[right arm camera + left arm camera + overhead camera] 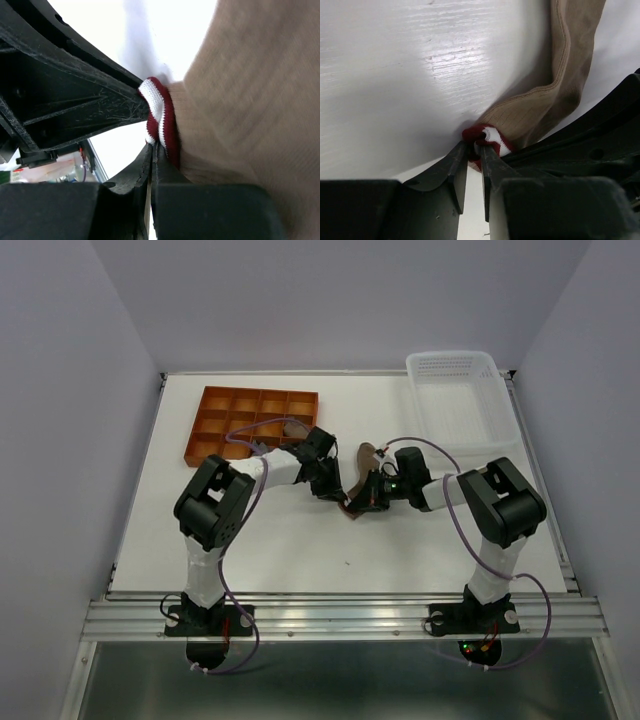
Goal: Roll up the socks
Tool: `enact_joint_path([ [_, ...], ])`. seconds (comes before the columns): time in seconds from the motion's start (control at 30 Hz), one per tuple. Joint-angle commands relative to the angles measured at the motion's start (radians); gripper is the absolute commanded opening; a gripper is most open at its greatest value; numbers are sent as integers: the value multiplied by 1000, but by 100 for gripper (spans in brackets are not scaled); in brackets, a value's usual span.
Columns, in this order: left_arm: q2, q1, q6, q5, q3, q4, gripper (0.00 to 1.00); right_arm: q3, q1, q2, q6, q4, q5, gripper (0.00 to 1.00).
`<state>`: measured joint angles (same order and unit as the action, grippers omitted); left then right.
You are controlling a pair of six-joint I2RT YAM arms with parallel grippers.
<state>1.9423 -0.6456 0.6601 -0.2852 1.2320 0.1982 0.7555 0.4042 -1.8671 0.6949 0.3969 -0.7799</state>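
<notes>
One tan-brown sock [364,466] lies stretched on the white table, its red-white striped cuff [492,134] at the near end. Both grippers meet at that cuff. My left gripper [474,145] has its fingers pinched on the red edge of the cuff, with only a thin gap between them. The tan body [562,85] runs away up the table. My right gripper [154,148] is shut on the striped cuff [159,115] from the other side, the tan fabric [250,100] bulging beside it. From above, the left gripper [338,496] and right gripper [357,506] almost touch.
An orange compartment tray [215,425] sits at the back left, with a grey-tan bundled sock [292,426] in one cell. A white mesh basket [455,390] stands at the back right. The right gripper's black body [600,150] crowds the left wrist view.
</notes>
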Motion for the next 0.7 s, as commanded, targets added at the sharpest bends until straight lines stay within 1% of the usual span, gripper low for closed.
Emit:
enact_joint_path([
  [0.0, 10, -22, -2, 38, 41, -13, 25, 10, -7, 31, -67, -10, -9, 4],
  [0.03, 14, -28, -1, 40, 41, -11, 22, 13, -7, 36, -83, -38, -2, 6],
  [0.07, 14, -28, 6, 43, 40, -11, 18, 31, -7, 43, -121, -58, -4, 12],
  [0.1, 14, -29, 6, 47, 40, -10, 15, 42, -7, 46, -141, -85, 1, 16],
  [0.13, 14, -31, 9, 58, 41, -2, 7, 50, -7, 52, -182, -134, 20, 19],
  [0.17, 12, -32, 13, 66, 41, 7, 3, 65, -7, 74, -211, -156, 30, 25],
  [0.2, 9, -32, 15, 76, 46, 16, 0, 71, -7, 91, -234, -182, 42, 27],
  [0.27, 0, -35, 18, 107, 60, 62, 0, 85, 4, 130, -314, -251, 82, 32],
  [0.3, -8, -34, 22, 119, 66, 82, 0, 109, 18, 172, -346, -288, 97, 36],
  [0.33, -12, -35, 26, 119, 69, 105, 0, 120, 37, 195, -401, -355, 169, 38],
  [0.37, -20, -35, 26, 118, 69, 113, 0, 126, 60, 216, -432, -380, 209, 39],
  [0.4, -26, -34, 27, 112, 64, 116, 0, 133, 109, 236, -454, -394, 252, 41],
  [0.43, -38, -35, 24, 106, 64, 124, 0, 133, 128, 276, -471, -429, 292, 42],
  [0.47, -45, -37, 19, 112, 66, 145, 0, 121, 157, 295, -500, -428, 348, 42],
  [0.53, -59, -35, 7, 124, 69, 168, 0, 108, 180, 334, -517, -422, 411, 42],
  [0.6, -71, -35, -8, 110, 63, 181, 0, 100, 211, 351, -558, -420, 450, 43],
  [0.67, -74, -35, -20, 89, 61, 188, 0, 102, 274, 364, -592, -414, 509, 43],
])
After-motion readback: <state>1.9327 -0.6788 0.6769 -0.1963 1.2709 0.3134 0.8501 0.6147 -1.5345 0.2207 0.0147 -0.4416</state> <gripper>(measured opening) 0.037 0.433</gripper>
